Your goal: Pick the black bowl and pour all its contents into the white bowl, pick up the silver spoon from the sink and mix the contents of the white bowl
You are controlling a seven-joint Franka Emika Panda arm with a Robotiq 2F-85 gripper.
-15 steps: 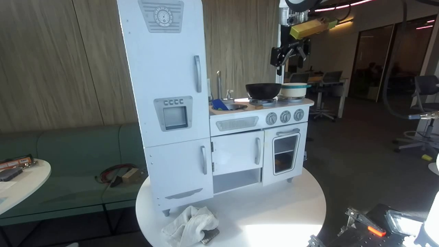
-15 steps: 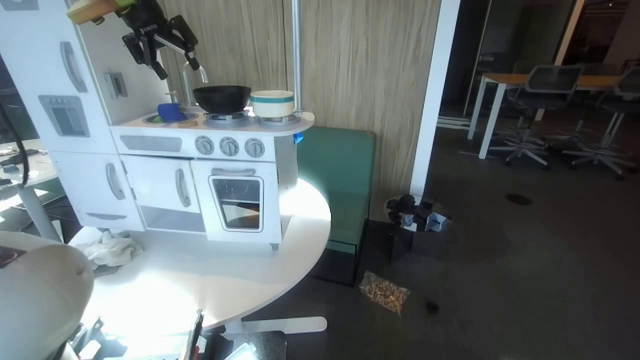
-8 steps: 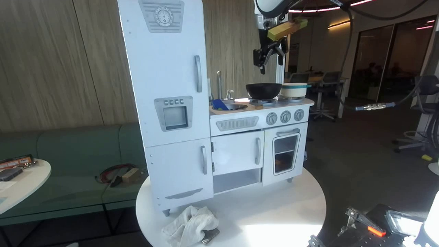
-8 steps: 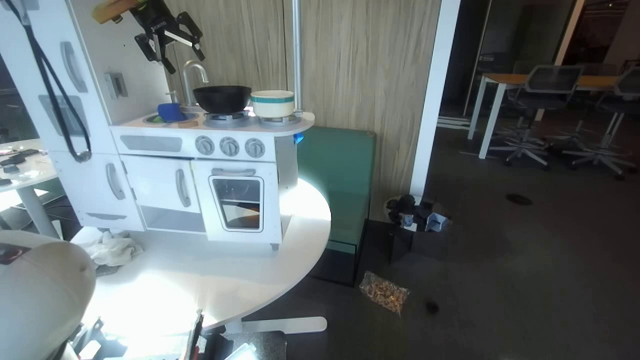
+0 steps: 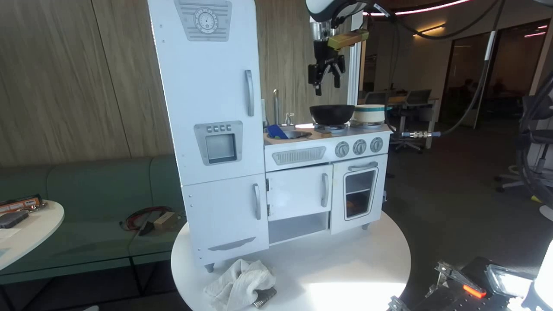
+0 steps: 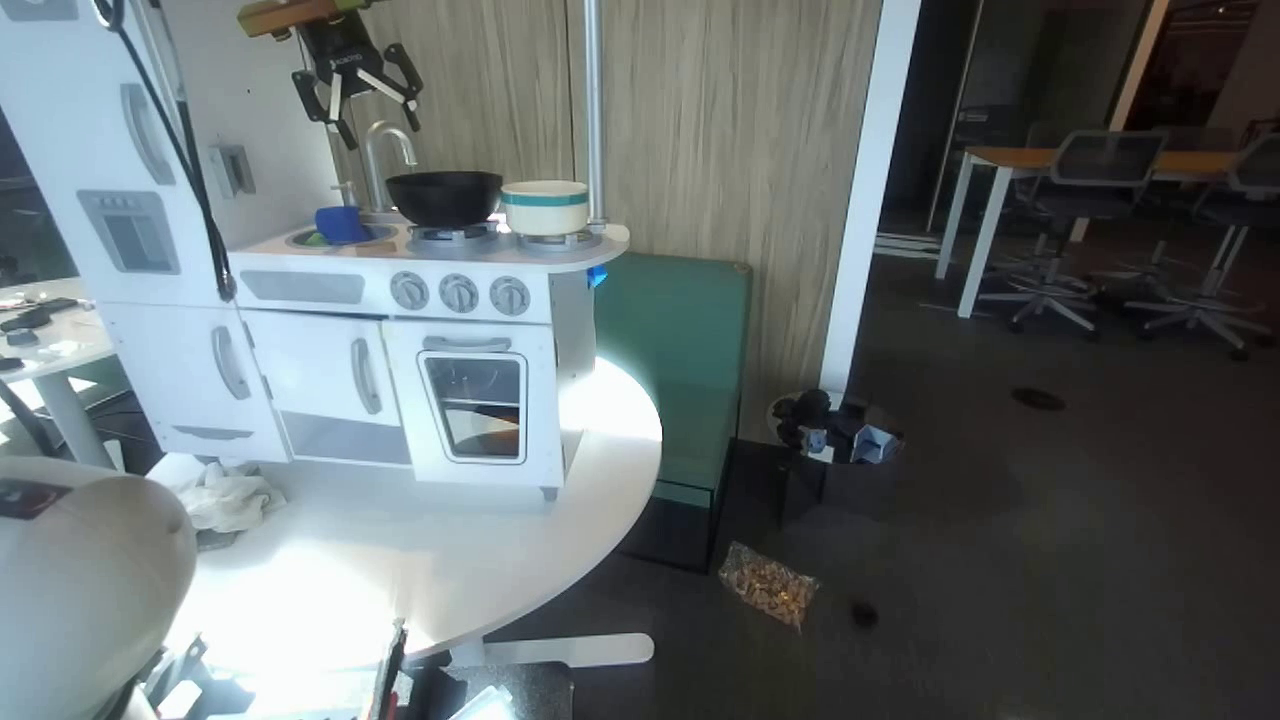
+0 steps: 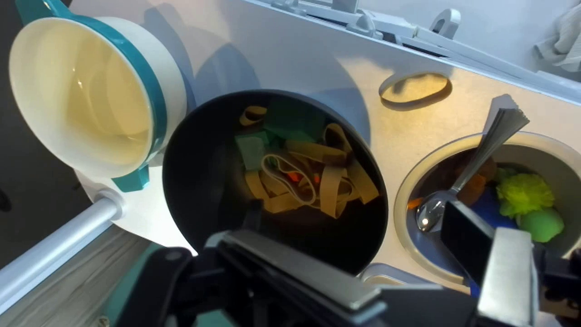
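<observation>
In an exterior view I've got the white toy kitchen (image 5: 255, 147), my gripper (image 5: 328, 88) hanging at twelve o'clock over the black bowl (image 5: 332, 115), fingers apart. By the wrist view, the sink (image 7: 551, 168) lies at that bowl's three o'clock, the teal-banded white bowl (image 7: 97, 91) at its ten. The silver spoon (image 7: 476, 163) crosses the sink's rim at twelve o'clock; tan loops (image 7: 330, 190) and green pieces (image 7: 251, 152) lie in the black bowl.

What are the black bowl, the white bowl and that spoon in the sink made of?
The black bowl looks matt, with hardly any shine: perhaps coated metal, though plastic is possible. The white bowl looks glossy, with small bright reflections inside: maybe enamelled metal, ceramic or plastic. The spoon looks like polished metal, silvery with a bright glint on its scoop.
</observation>
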